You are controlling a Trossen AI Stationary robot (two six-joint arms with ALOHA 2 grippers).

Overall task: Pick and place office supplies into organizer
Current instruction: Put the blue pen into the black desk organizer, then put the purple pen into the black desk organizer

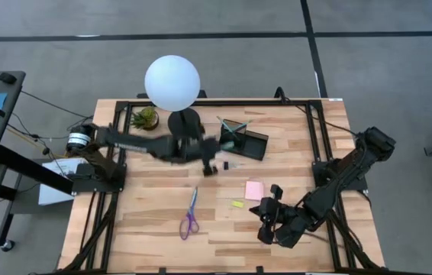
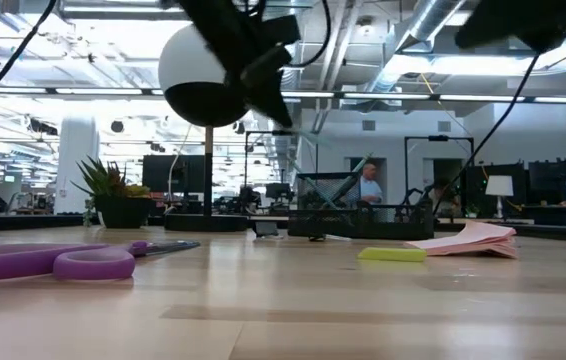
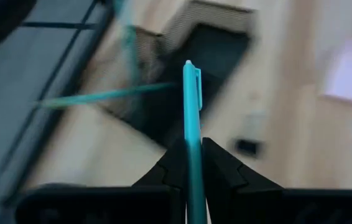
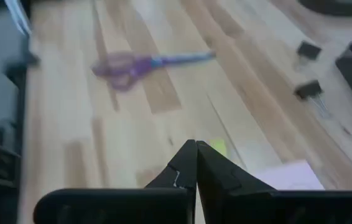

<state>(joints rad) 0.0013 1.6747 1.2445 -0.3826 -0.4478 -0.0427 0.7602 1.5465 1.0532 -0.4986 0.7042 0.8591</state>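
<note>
Organizer (image 1: 245, 139) standing toward the back of the bench (image 1: 155, 229), right of the lamp (image 1: 172, 82), with at least one teal pen (image 1: 235, 128) already leaning in its taller compartment. Left hand (image 3: 193, 163) clamped narrow on a second teal pen (image 3: 191, 112), tip pointing toward the organizer, carried above the bench just left of it and not yet over the pen compartment. Right hand (image 4: 196, 163) pinched fully shut on nothing, hovering well up over the front right of the bench, close to the pink sticky pad (image 1: 254, 189) and the small yellow piece (image 1: 237, 204).

By the look of it, well under halfway. Done: one or two pens in the holder, though blur hides the exact count. In hand: delivery of the held pen, needing a tilt upright over the tall slot before release. Left to do: purple scissors (image 1: 190, 218) lying flat near the front edge, sticky pad and yellow piece on the bare wood, and black clips (image 4: 308, 90) loose just in front of the organizer. No dark or pink-purple pen clearly made out anywhere. Small potted plant (image 1: 145, 117) beside the lamp, no part of the job.
</note>
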